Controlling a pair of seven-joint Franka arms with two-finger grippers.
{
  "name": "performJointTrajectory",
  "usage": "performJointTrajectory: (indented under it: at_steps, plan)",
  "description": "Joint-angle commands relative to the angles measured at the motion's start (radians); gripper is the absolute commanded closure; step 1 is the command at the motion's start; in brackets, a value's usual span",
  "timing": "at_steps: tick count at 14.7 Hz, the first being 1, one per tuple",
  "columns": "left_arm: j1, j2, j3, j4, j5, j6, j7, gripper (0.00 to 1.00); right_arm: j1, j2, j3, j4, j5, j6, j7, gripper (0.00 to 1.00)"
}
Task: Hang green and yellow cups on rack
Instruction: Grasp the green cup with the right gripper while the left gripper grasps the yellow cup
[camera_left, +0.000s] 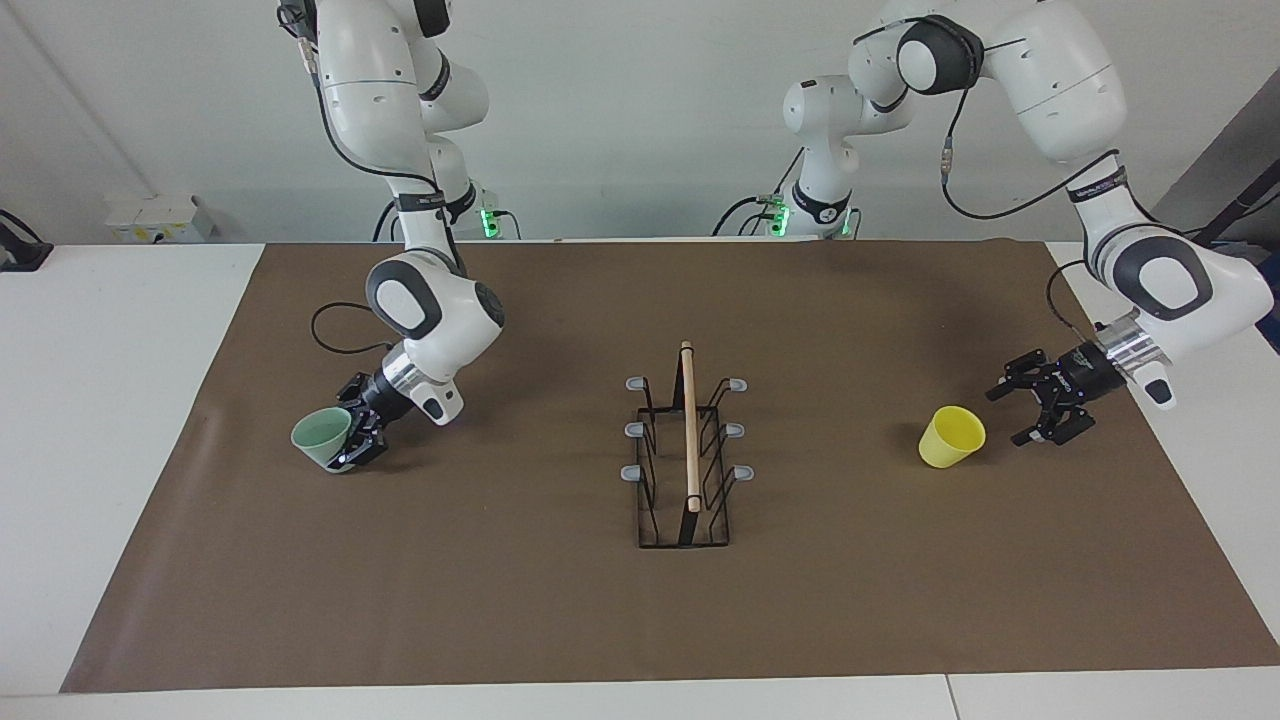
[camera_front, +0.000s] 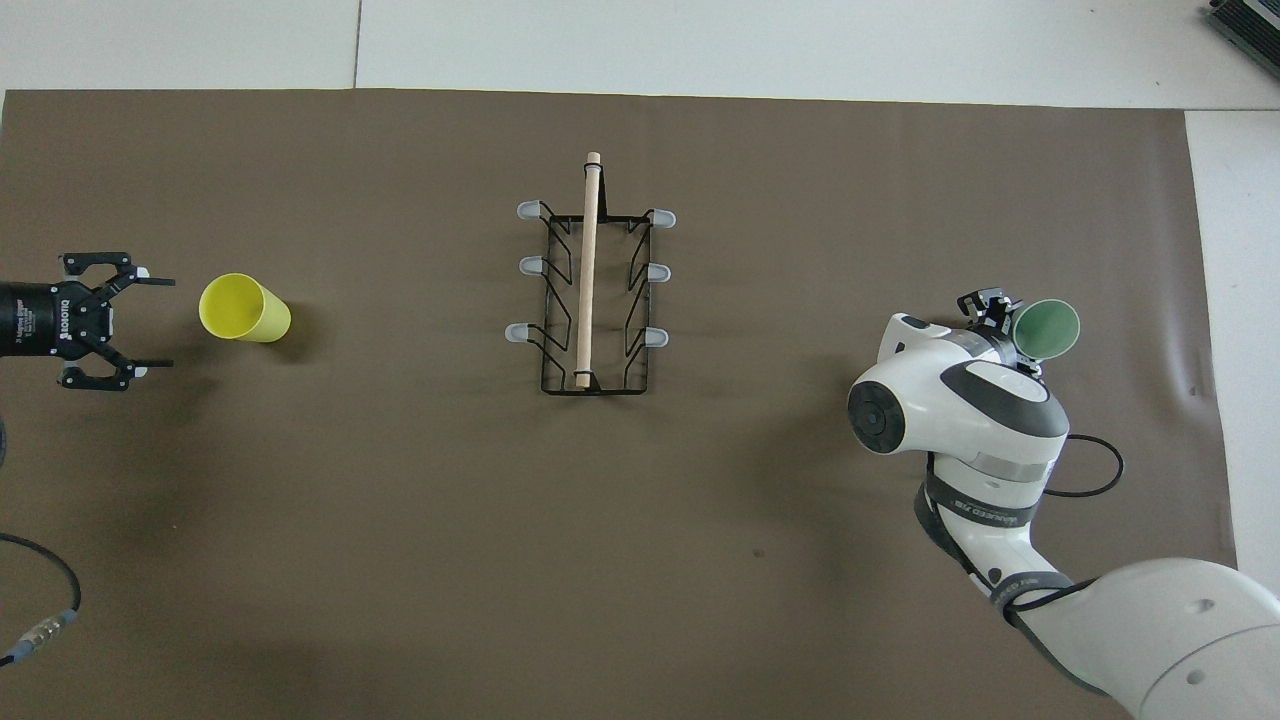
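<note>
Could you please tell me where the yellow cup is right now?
The yellow cup sits on the brown mat toward the left arm's end of the table, between the rack and the open left gripper, which is close beside it without touching.

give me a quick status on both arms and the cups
Right pincer shut on green cup, cup tilted. Left pincer open beside yellow cup, not touching. Rack mid-table, all prongs bare, nothing in the way.

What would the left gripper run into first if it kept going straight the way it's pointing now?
The yellow cup, most likely. The left gripper is open, aimed along the table at the cup's mouth, apart from it. Its height looks about level with the cup.
</note>
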Motion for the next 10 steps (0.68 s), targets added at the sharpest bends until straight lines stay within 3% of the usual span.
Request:
performJointTrajectory:
  at_steps: [1, 3, 10]
  plan:
    - [-0.020, 0.003, 0.017, -0.085, -0.130, 0.010, -0.070, 0.00, -0.006, 0.000, 0.005, 0.073, 0.153, -0.021, -0.001, 1.00]
    - [-0.055, -0.019, 0.026, -0.174, -0.253, 0.076, -0.083, 0.00, -0.009, -0.024, 0.007, 0.093, 0.261, -0.035, -0.014, 1.00]
    - [-0.069, -0.059, 0.026, -0.303, -0.399, 0.140, -0.078, 0.00, -0.017, -0.149, 0.005, 0.141, 0.769, -0.125, -0.047, 1.00]
